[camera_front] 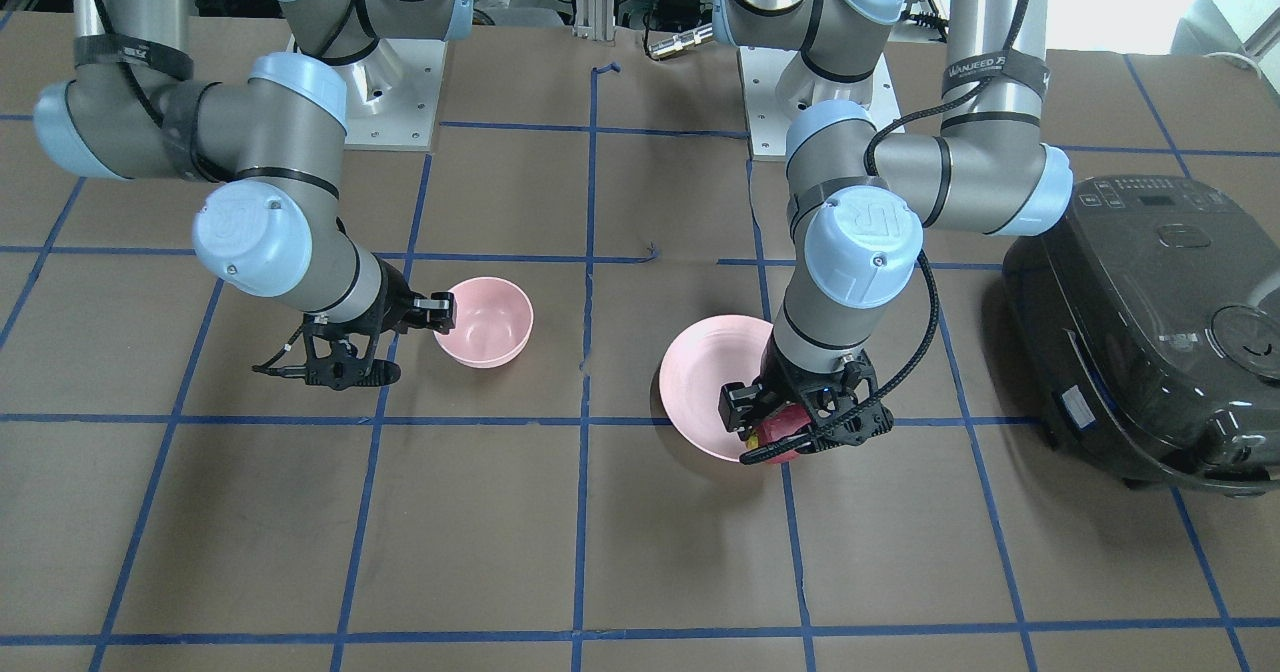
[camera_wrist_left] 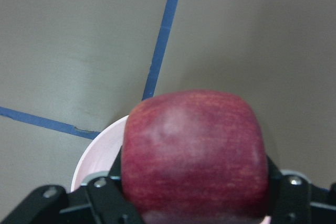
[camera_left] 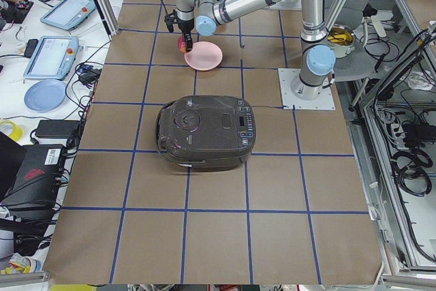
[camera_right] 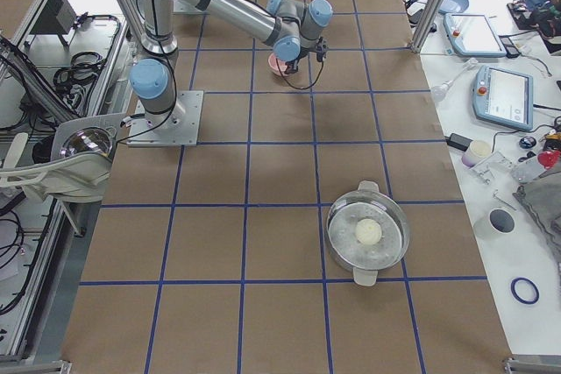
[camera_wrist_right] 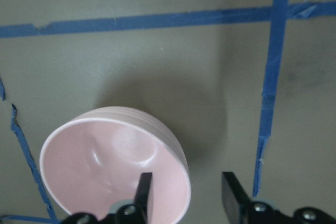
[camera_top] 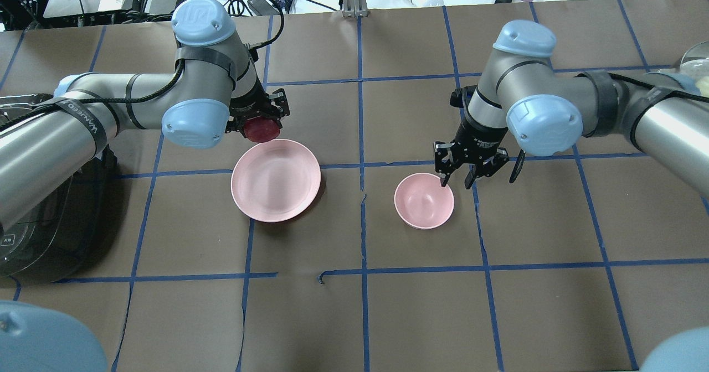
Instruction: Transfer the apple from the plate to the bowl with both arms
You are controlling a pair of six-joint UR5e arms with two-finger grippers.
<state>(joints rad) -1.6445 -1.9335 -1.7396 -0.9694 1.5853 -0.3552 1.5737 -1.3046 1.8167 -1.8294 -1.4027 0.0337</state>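
Observation:
My left gripper [camera_top: 260, 122] is shut on the dark red apple [camera_top: 261, 130] and holds it over the far rim of the pale pink plate [camera_top: 276, 180]. In the left wrist view the apple [camera_wrist_left: 194, 156] sits between the fingers, with the plate's rim [camera_wrist_left: 94, 156] below it. In the front view the apple [camera_front: 783, 424] shows at the plate's [camera_front: 700, 377] operator-side edge. My right gripper [camera_top: 457, 179] is open and low at the small pink bowl [camera_top: 424, 200]. In the right wrist view its fingers [camera_wrist_right: 143, 190] straddle the rim of the empty bowl [camera_wrist_right: 100, 166].
A black rice cooker [camera_front: 1150, 332] stands on the table at my left, close to the left arm's elbow; it also shows in the overhead view [camera_top: 50, 222]. A steel pot with a glass lid [camera_right: 366, 234] stands far to my right.

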